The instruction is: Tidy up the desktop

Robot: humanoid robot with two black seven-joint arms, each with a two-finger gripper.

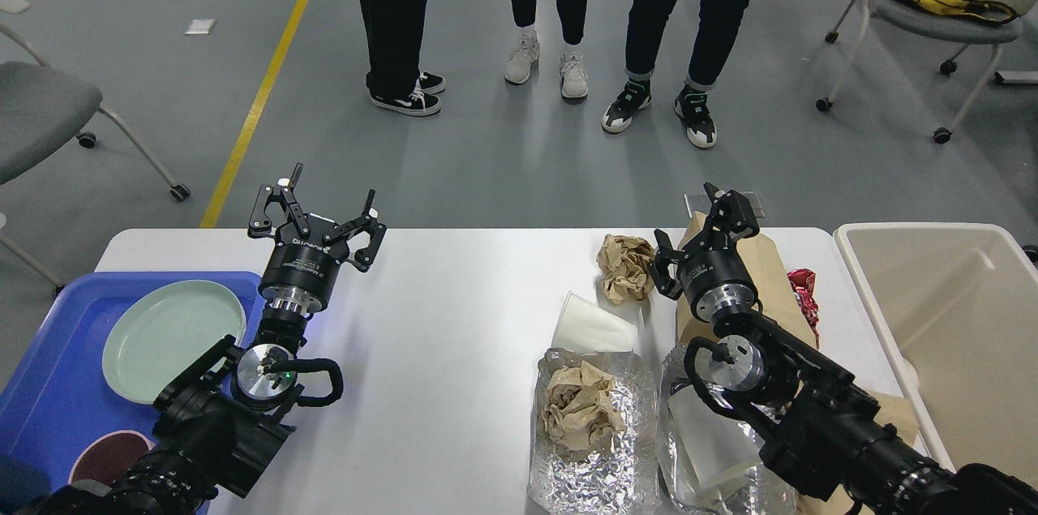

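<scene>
The white desktop spans the view. My left gripper is open and empty above its far left part, beside the blue tray. My right gripper is open and empty over a brown paper bag. On the right half lie a crumpled brown paper ball, a white paper cup on its side, a foil sheet bearing a second crumpled paper wad, a clear plastic bag partly under my right arm, and a red wrapper.
The blue tray holds a pale green plate and a dark red dish. A beige bin stands at the table's right edge. Three people stand beyond the far edge. Chairs stand at the far left and right.
</scene>
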